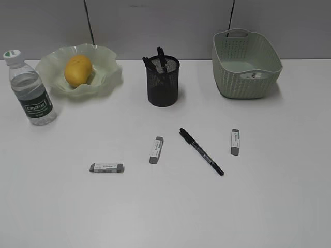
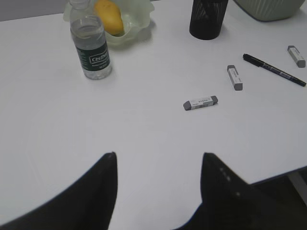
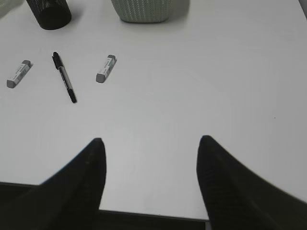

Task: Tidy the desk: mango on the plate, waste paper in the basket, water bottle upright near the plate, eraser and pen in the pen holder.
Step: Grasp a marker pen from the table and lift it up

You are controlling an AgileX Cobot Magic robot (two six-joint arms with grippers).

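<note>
So both sets of jaws hang spread wide and empty over the near table [image 1: 269,206].
From the pen holder [image 1: 163,81], I see the mango [image 1: 78,70] on the plate [image 1: 106,77] to its left, the water bottle [image 1: 30,90] upright beyond that, the basket [image 1: 245,64] to its right, and three erasers [image 1: 156,150] and a pen [image 1: 201,151] lying in front.

Matt white desk [image 1: 269,206]; black mesh pen holder [image 1: 163,82]
</note>
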